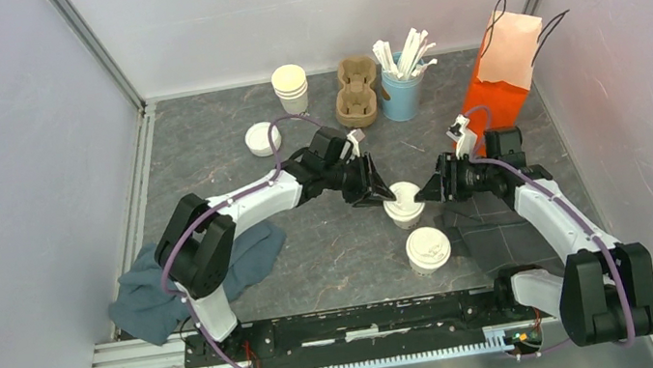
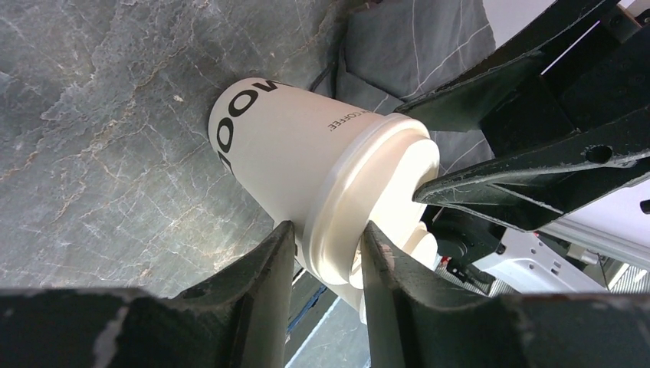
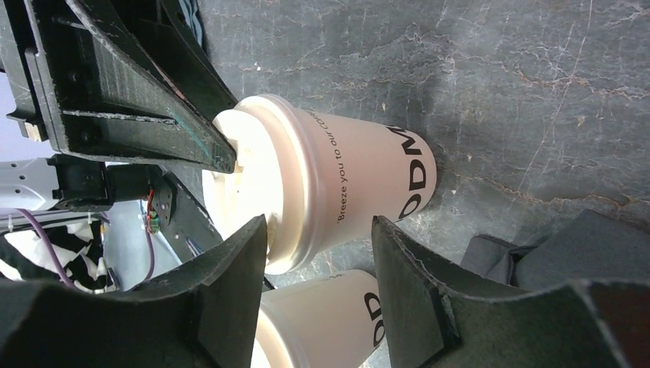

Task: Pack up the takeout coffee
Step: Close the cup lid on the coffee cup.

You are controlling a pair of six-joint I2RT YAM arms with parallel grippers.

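Partly, left claw and right claw hide the lidded cup.

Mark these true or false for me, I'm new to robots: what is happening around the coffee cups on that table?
1. The left gripper and right gripper both reach the same cream-white paper cup with a white plastic lid. True.
2. That cup lies tipped over on the grey stone-look table. False: it stands upright.
3. A second lidded cup stands nearer the arms' bases, untouched. True.
4. The brown cardboard cup carrier holds a cup. False: it sits empty at the back, beside the blue cup of white stirrers.
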